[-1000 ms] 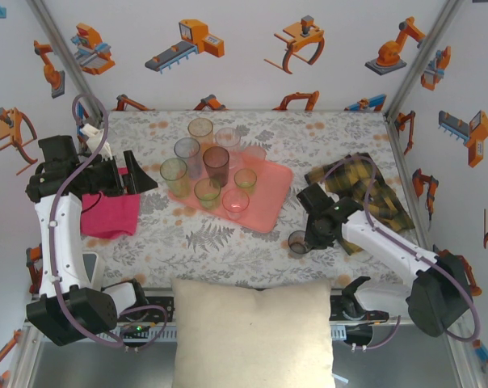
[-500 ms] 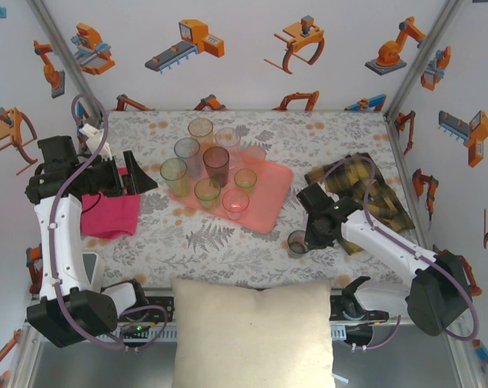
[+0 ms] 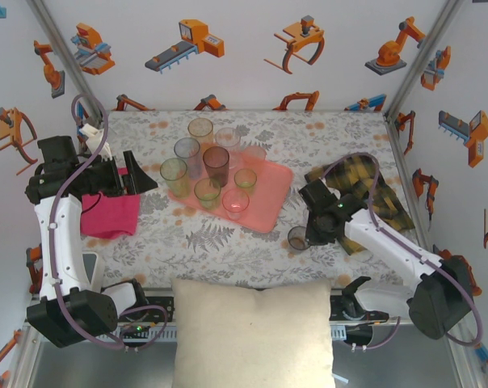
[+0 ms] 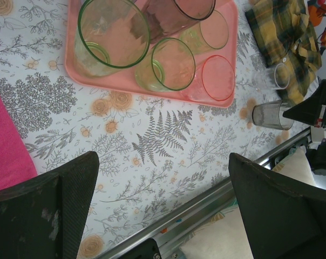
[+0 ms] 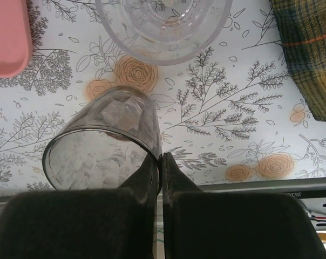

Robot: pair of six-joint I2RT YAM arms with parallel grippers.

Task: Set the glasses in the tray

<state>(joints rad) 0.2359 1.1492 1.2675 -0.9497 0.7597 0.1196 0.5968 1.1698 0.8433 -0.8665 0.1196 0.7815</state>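
Pinching the rim of the faceted smoky grey tumbler (image 5: 106, 145), our right hand (image 5: 161, 156) is nearly closed; our left hand (image 4: 163, 157) gapes wide, empty, over the floral tabletop (image 4: 55, 102).

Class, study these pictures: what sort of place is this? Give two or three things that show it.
Probably a robot test cell, not a home: arms bolted at the edge of the table, walls printed with robot cartoons, and glasses staged on a tray.
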